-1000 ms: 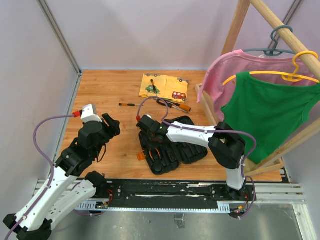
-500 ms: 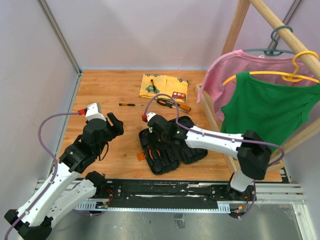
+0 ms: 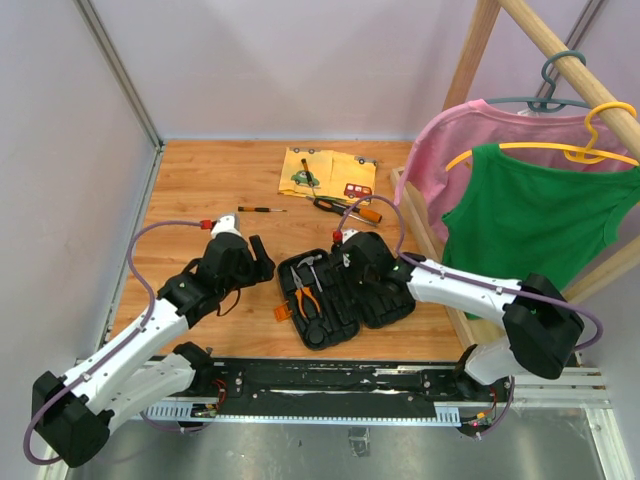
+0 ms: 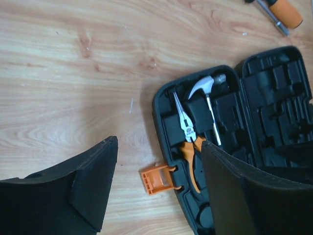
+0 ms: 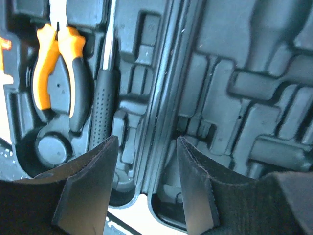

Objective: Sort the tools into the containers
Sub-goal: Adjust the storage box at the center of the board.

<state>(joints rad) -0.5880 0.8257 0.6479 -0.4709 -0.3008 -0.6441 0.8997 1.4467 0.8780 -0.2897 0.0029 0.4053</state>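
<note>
**toolbox_tim:** Where are we with the tool case [image 3: 345, 300]?

**yam_fan:** We see it lying open flat on the wooden table [image 3: 200, 180], both halves facing up. The orange latch [image 4: 155, 178] sticks out at the near-left side. The hammer [image 4: 205, 85] sits in the left half with its head at the far end. The pliers [image 4: 186, 128] lie just beside it on its left, orange handles pointing toward the arms' bases.

**toolbox_tim:** And the claws?

**yam_fan:** The left gripper [image 4: 159, 143] hangs over bare wood just left of the case, jaws wide apart, nothing in them. The right gripper [image 5: 146, 139] hovers above the hinge line between the two halves. Its jaws are parted a fair bit and we see nothing between them.

**toolbox_tim:** The other tools?

**yam_fan:** All outside the case, on the far side. The thin dark screwdriver [image 3: 262, 209] lies on the wood. An orange-and-black screwdriver [image 3: 355, 209] lies at the near-right corner of the yellow cloth [image 3: 330, 175], though we can't tell if that's one or two. A small screwdriver [image 3: 306, 170] rests on the cloth itself.
</note>
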